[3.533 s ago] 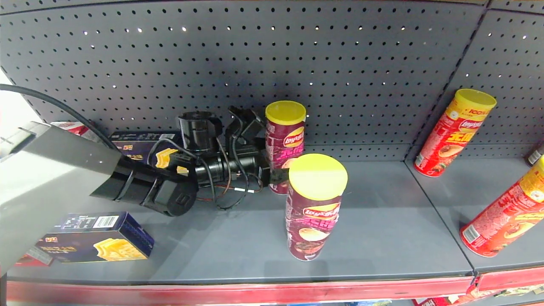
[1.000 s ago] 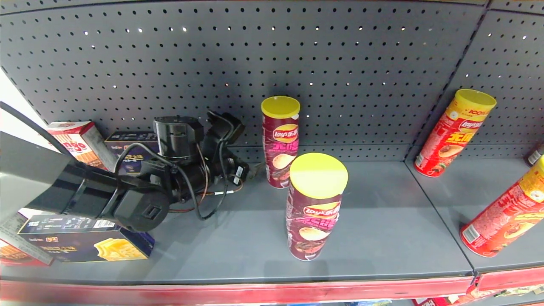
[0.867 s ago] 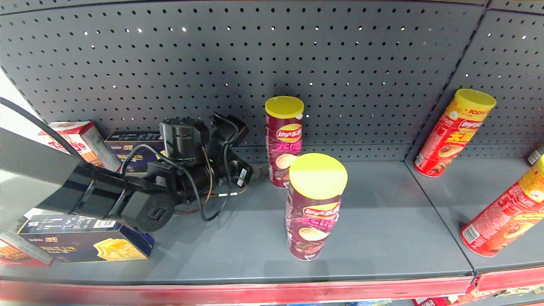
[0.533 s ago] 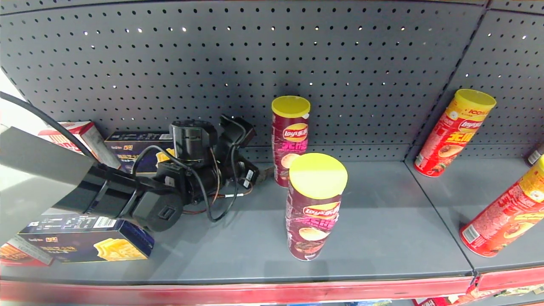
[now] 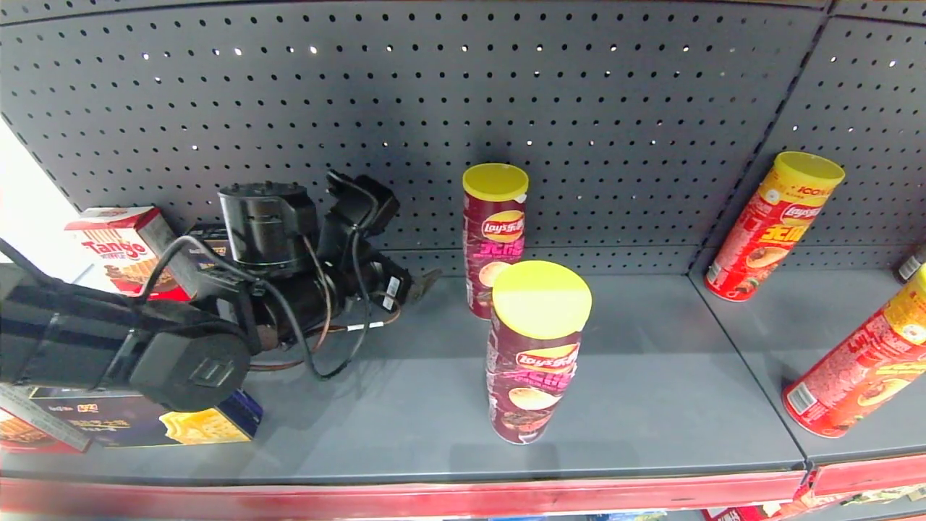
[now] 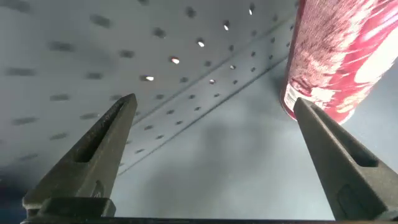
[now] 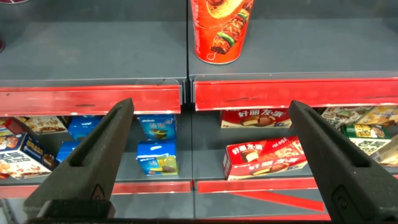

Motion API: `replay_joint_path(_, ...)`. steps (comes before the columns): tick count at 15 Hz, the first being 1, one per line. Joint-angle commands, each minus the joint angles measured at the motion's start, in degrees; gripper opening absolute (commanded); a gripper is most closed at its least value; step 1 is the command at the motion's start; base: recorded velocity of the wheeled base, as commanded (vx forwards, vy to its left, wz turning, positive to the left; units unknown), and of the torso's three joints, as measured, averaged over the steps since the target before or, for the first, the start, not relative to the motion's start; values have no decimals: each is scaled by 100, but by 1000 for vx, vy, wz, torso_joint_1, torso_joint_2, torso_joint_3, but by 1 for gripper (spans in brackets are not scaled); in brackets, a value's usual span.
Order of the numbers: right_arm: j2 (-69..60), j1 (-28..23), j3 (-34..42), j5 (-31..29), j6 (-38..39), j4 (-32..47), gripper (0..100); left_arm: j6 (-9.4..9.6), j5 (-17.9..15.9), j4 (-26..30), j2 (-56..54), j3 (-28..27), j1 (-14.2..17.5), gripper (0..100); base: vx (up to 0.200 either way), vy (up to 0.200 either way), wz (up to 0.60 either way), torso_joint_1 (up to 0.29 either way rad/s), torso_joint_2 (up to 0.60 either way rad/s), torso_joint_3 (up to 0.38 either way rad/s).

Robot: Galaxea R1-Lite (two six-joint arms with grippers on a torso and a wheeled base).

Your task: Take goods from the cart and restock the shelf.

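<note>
Head view: the left gripper (image 5: pixel 423 281) sits at centre-left of the frame, low over the grey shelf (image 5: pixel 651 391), with its fingers spread wide and nothing between them; the left wrist view confirms the gap, with bare shelf and pegboard (image 5: pixel 506 94) behind it. Just right of it, apart and not touching, the rear maroon can (image 5: pixel 495 239) stands upright against the pegboard, and the front maroon can (image 5: pixel 539 354) stands upright nearer the shelf's front edge, at centre frame. 2 red cans (image 5: pixel 778 224) show at the right of the frame. A blue box (image 5: pixel 202 425) lies at lower left and a red-and-white wafer box (image 5: pixel 119 242) at far left. In the right wrist view the right gripper (image 7: pixel 210 106) is also wide open and empty, facing a red price rail (image 7: pixel 93 99) and lower shelves of boxes. These cans look light, stiff-walled and glossy, so probably a little slippery, and tall on a narrow base, so likely to tip at a sideways nudge. The sound hold is across the tube at mid-height, never by the yellow lid, which could pop off.
</note>
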Motion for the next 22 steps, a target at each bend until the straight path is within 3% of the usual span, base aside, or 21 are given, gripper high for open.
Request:
replay_joint_path(1,7,2,0,1,0,-1,100,5,220,-5,-1057,479,29,100,0,0,0,0,0,0)
replay_joint_path(4,7,2,0,1,0,-1,100,-39,563,-13,-1865,1305,38,100,0,0,0,0,0,0)
replay_joint_path(6,7,2,0,10,-9,-1,100,-83,510,-321,-2067,1674,38,100,0,0,0,0,0,0)
replay_joint_path(9,7,2,0,27,-9,-1,100,-215,431,-611,-2173,2000,100,100,0,0,0,0,0,0)
replay_joint_path(15,7,2,-79,-52,369,-53,100,-232,335,-716,-2322,2316,170,100,0,0,0,0,0,0)
replay_joint_path(16,333,-33,-923,-412,905,-106,100,-232,335,-716,-2445,2492,188,100,0,0,0,0,0,0)
replay_joint_path(17,1440,11,-1916,-957,1731,-18,100,-232,326,-716,-2586,2659,249,100,0,0,0,0,0,0)
replay_joint_path(18,1440,11,-1916,-957,1731,-18,100,-232,326,-716,-2586,2659,249,100,0,0,0,0,0,0)
replay_joint_path(19,1879,459,-2391,-140,316,78,100,-224,220,-716,-2691,2755,539,100,0,0,0,0,0,0)
replay_joint_path(21,1941,521,-2285,27,158,219,100,-224,211,-708,-2709,2773,609,100,0,0,0,0,0,0)
replay_joint_path(22,2046,767,-2312,713,114,228,100,-206,203,-716,-2700,2755,601,100,0,0,0,0,0,0)
